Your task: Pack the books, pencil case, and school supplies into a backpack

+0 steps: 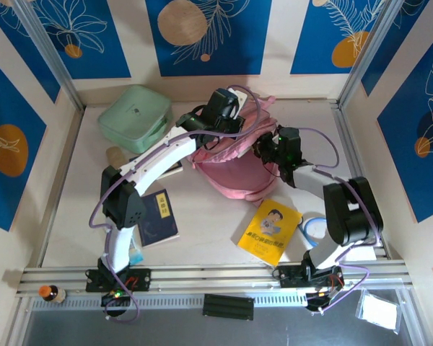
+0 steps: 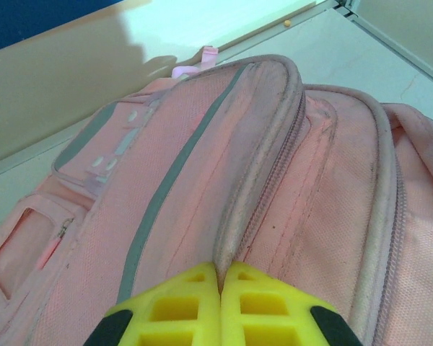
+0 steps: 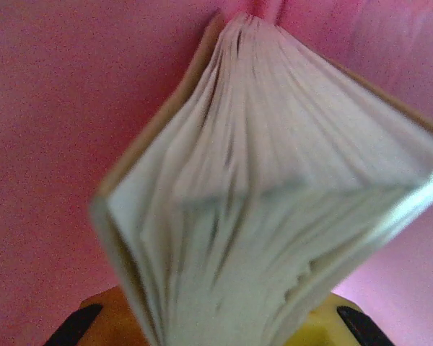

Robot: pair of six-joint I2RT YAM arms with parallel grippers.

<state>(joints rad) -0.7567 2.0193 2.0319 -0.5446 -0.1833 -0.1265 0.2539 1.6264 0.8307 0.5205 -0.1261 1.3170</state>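
**Left gripper** (image 2: 220,299): the jaws are pressed together, pinching a raised fold of the backpack (image 1: 234,176). The fold runs beside a zip line on the backpack's upper side. The yellow fingertips (image 2: 206,290) meet with the fold clamped between them.

**Right gripper** (image 3: 216,333): the jaws pinch the held book (image 3: 274,202) at its near end. The pages fan apart, and a tan cover edge shows along the left side. In the right wrist view, pink backpack fabric surrounds the held book on every visible side. In the top view, this gripper sits against the backpack's right side.

**Backpack:** it lies at mid-table with one gripper at its far side and one at its right side.

**Items outside the backpack:**
- The yellow book (image 1: 269,231) lies flat, near-right of the backpack and close to its near edge.
- The navy book (image 1: 159,216) lies flat, near-left of the backpack and apart from it.
- The pencil case (image 1: 116,155) lies left of the backpack, beyond the left arm.
- The mint case (image 1: 133,115) lies far-left of the backpack and apart from it.
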